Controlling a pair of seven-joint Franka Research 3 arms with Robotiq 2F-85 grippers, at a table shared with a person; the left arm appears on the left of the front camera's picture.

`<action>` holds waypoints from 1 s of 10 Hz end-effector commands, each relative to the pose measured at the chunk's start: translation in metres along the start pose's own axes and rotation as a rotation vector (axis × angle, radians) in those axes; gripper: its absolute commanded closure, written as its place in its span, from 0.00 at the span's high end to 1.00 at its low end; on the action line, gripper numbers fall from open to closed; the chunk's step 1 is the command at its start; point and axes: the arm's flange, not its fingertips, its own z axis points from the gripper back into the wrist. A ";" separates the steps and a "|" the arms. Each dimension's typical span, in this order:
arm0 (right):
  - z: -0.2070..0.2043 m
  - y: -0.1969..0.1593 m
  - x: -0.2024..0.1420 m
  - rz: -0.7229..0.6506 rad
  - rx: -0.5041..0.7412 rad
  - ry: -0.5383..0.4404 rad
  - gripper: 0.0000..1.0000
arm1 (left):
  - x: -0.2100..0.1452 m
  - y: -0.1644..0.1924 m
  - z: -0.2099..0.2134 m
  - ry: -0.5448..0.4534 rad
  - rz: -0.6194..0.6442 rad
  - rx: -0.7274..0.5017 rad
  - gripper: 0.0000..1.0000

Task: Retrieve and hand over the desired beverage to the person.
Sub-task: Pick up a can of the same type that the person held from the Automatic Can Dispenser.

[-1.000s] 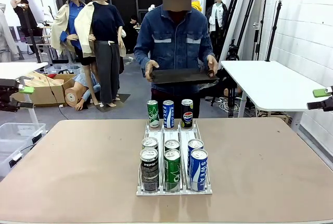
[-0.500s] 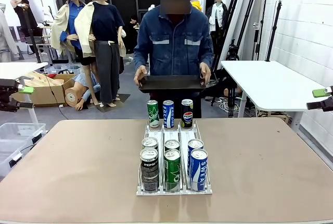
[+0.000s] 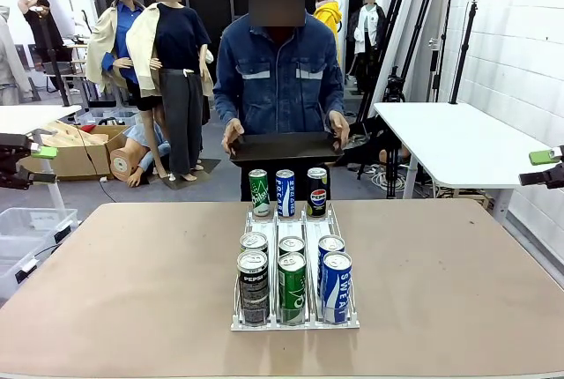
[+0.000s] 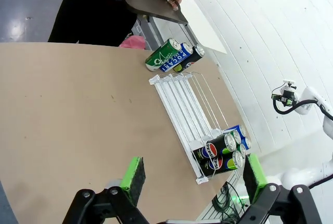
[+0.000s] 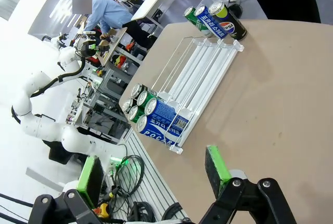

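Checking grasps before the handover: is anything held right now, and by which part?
The left claw and right claw hold nothing; the denim-jacketed person holds a flat dark tray by its ends.

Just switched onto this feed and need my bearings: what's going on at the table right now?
The person stands at the far side of the table, holding a dark tray in both hands. A clear rack has three cans at its far end and six cans at its near end. The left gripper and right gripper hang open above the table, holding nothing. No can is picked yet.
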 end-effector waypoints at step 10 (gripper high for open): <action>0.000 0.000 -0.002 -0.001 0.003 -0.003 1.00 | 0.000 0.001 0.001 0.004 0.003 0.008 1.00</action>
